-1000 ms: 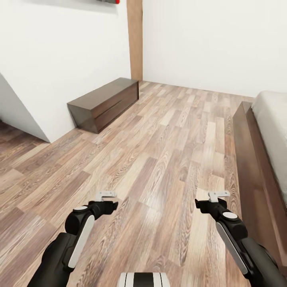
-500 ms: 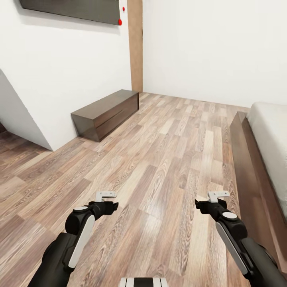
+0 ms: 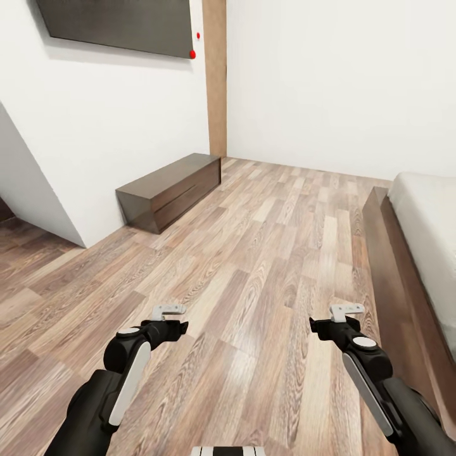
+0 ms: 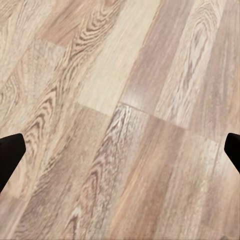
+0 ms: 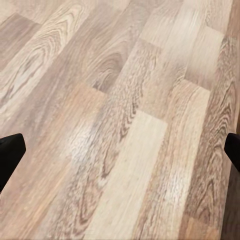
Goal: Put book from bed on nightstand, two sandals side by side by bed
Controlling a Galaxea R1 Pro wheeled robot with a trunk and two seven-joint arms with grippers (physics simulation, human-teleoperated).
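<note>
The bed stands along the right edge of the head view, with its light-grey mattress (image 3: pixel 429 218) on a dark brown frame (image 3: pixel 385 253). The book, the two sandals and the nightstand are out of view. My left gripper (image 3: pixel 170 322) and right gripper (image 3: pixel 332 322) hang low over the wood-plank floor, both pointing down. Each is open with nothing between its fingers. In the wrist views the dark fingertips (image 4: pixel 10 156) (image 5: pixel 10 155) sit far apart at the picture edges, with bare planks between them. The right gripper is about an arm's width left of the bed frame.
A long low dark bench (image 3: pixel 170 190) stands against the white wall at the left, under a dark wall screen (image 3: pixel 117 25). A wooden post (image 3: pixel 215 76) marks the far corner. A white wall corner (image 3: pixel 38 202) juts out at the left. Open plank floor (image 3: pixel 272 240) runs between bench and bed.
The whole head view has shifted down: the camera tilted up, bringing the wall screen into sight. Both arms keep the same pose and the grippers stay open.
</note>
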